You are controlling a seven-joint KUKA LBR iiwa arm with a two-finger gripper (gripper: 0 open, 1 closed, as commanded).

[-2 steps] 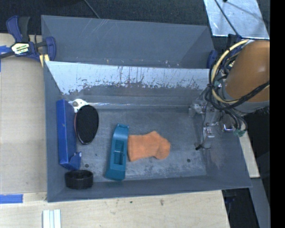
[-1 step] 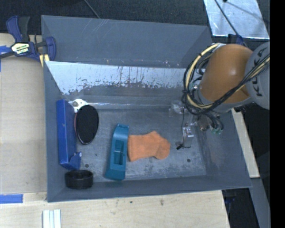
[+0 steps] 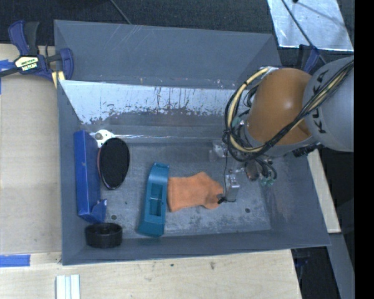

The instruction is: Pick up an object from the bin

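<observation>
My gripper (image 3: 227, 195) reaches down near the middle-right of the bin floor, its fingertips at the right edge of a crumpled orange cloth (image 3: 190, 193). The fingers look close together and a fold of the cloth's right end sits at their tips. Just left of the cloth lies a teal-blue tape dispenser (image 3: 154, 200), standing on its long side and touching the cloth's left edge.
A black oval brush with a white handle end (image 3: 113, 161) lies left of the dispenser. A long blue bar (image 3: 84, 176) runs along the left wall. A black round cap (image 3: 104, 235) sits in the front-left corner. The arm's orange cover and cables hang over the bin's right side.
</observation>
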